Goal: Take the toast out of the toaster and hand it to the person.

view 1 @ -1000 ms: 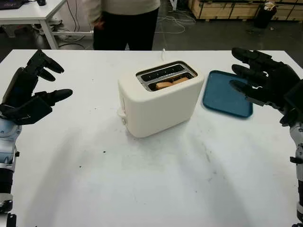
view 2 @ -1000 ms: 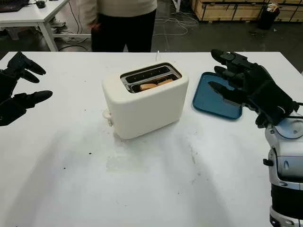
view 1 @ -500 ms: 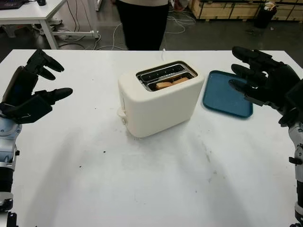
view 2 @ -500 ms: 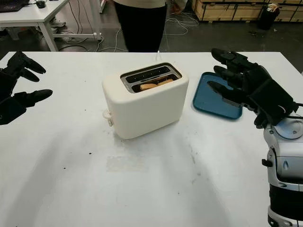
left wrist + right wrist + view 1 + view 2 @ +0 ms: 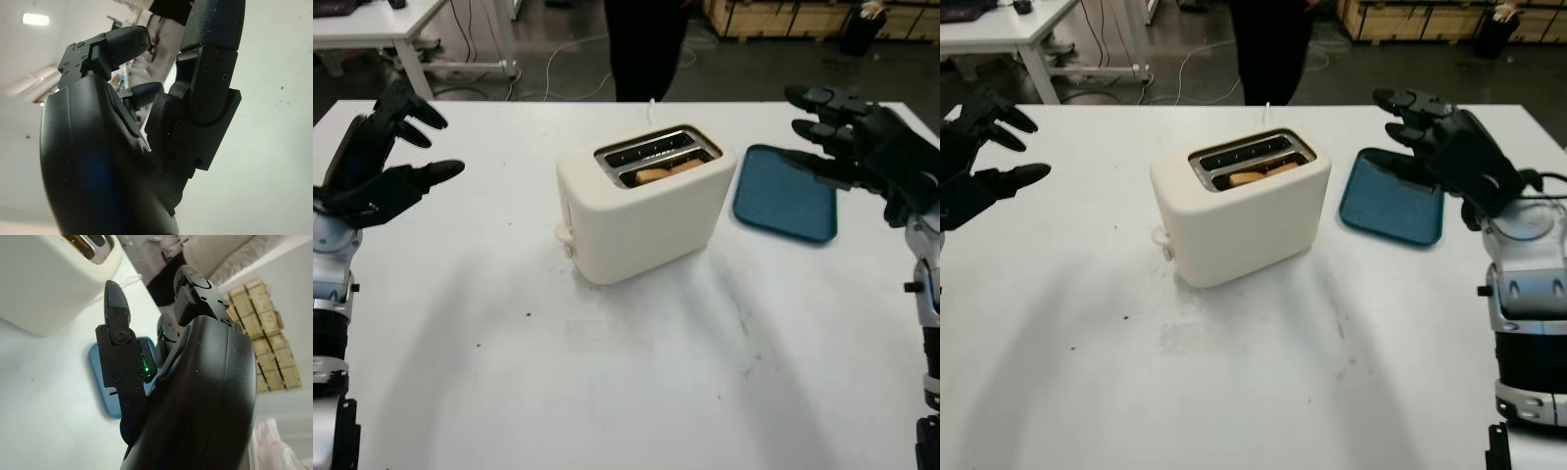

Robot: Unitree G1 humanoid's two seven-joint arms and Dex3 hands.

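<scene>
The toast (image 5: 668, 171) sits low in the near slot of the toaster (image 5: 641, 211), so the reaching step is not begun; the right hand (image 5: 858, 147) hangs open above the blue tray (image 5: 783, 208), holding nothing; the left hand (image 5: 374, 171) is open too, well apart on the other side. I judge the next move needs one hand brought over the slot to pinch the toast's top edge.

Cream toaster (image 5: 641, 211) w/ chrome-silver slot frame; golden-brown toast (image 5: 668, 171) in the slot nearer the robot. Tray (image 5: 784, 194) right of toaster: teal-blue, plain. Table (image 5: 607, 372) white, w/ small dark specks and faint grey scuffs in front of toaster. Left hand (image 5: 382, 157) and right hand (image 5: 862, 147), either side of toaster: matte black; forearms silver-grey. Person (image 5: 646, 44) behind toaster: black trousers. Boxes (image 5: 773, 18) far behind: tan-brown wood. Floor dark grey.
</scene>
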